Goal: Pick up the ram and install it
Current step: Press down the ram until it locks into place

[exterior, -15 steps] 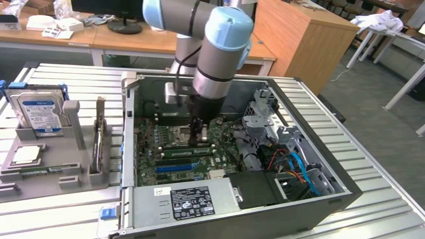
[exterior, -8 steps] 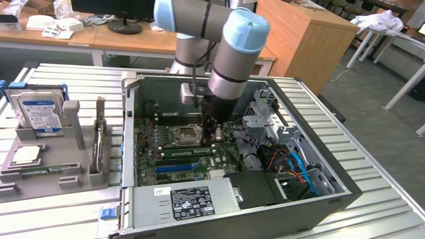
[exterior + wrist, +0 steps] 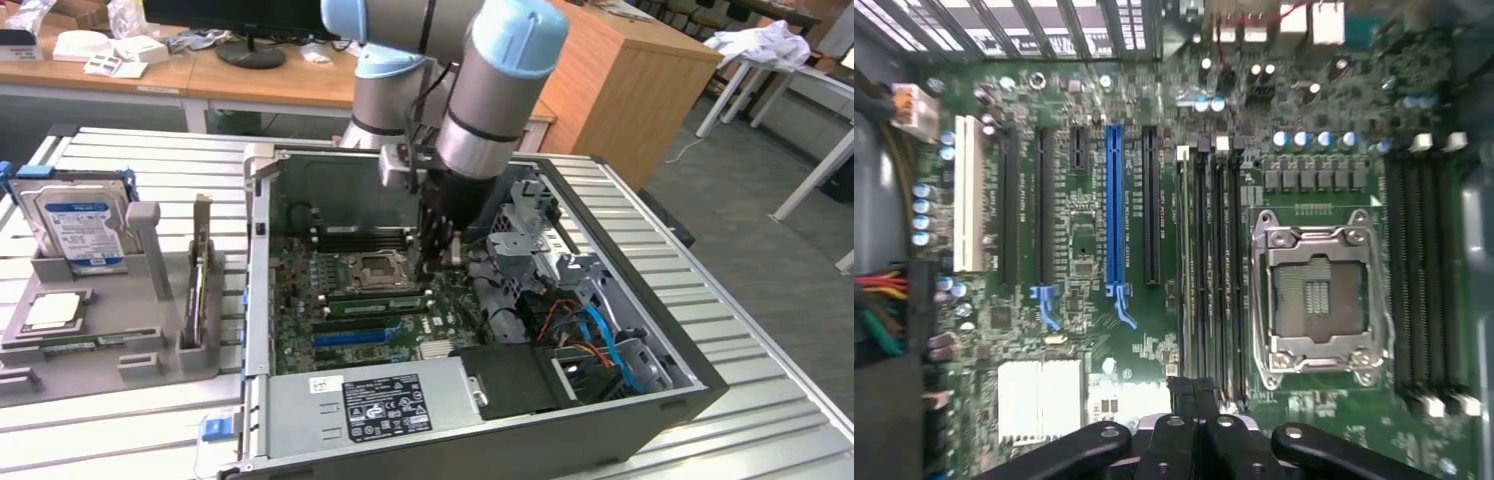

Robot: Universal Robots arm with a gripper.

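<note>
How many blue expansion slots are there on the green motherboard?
1. The long blue expansion slot runs among the black slots, between the white slot and the empty silver processor socket on the green motherboard.

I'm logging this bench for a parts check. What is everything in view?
slatted table: one, silver, under everything
computer case: one, dark grey, open, on the table
motherboard: one, green, inside the case
processor socket: one, silver frame, empty, on the motherboard
power supply: one, silver, black label, at the case's near end
holder: one, grey, at the exterior view's left of the case
hard drive: one, silver, blue-white label, upright in the holder
processor chip: one, silver, flat in the holder
ram stick: one, dark, on edge in the holder
robot arm: one, silver and light blue, reaching into the case
gripper: one, black, over the memory slots beside the socket
</note>
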